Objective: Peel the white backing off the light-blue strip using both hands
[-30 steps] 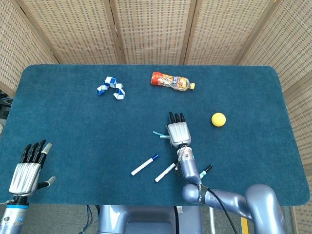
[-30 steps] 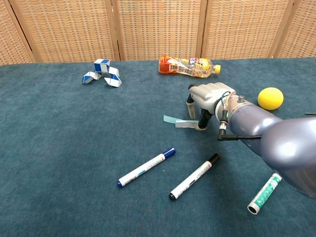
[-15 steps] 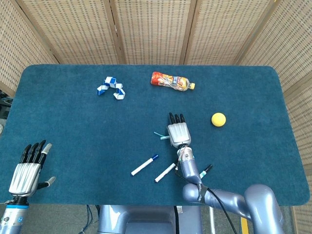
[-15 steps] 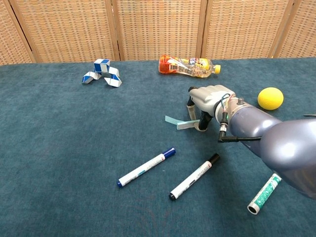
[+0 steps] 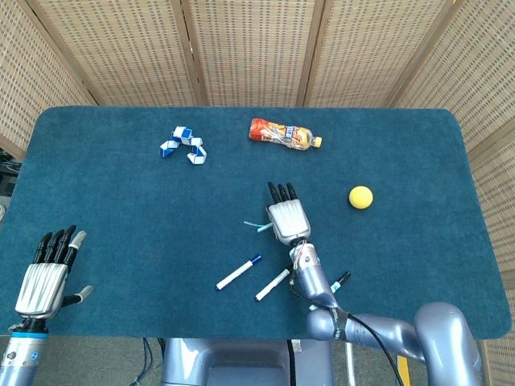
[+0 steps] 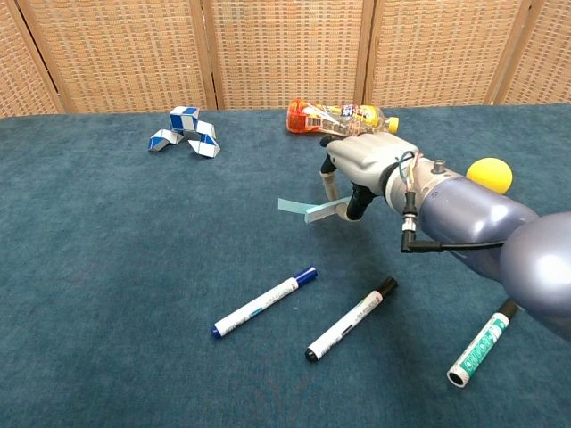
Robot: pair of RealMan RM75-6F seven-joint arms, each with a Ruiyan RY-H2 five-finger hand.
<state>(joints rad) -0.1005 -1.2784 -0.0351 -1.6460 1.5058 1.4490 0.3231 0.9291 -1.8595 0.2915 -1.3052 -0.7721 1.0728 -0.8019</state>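
Observation:
The light-blue strip (image 6: 302, 209) with its white backing hangs above the table mat, pinched at its right end by my right hand (image 6: 361, 167). From the head view the strip (image 5: 256, 227) sticks out to the left of that hand (image 5: 286, 219). My left hand (image 5: 48, 275) is far away at the table's near left corner, fingers spread and holding nothing; the chest view does not show it.
Two markers (image 6: 264, 301) (image 6: 351, 318) lie on the blue table mat (image 6: 107, 267) in front of the strip, and a green one (image 6: 482, 346) lies at the right. At the back are a plastic bottle (image 6: 339, 118), a blue-white twist puzzle (image 6: 185, 130) and a yellow ball (image 6: 489, 174).
My right hand has lifted the strip off the table and carried it a little to the left. The left hand has barely shifted.

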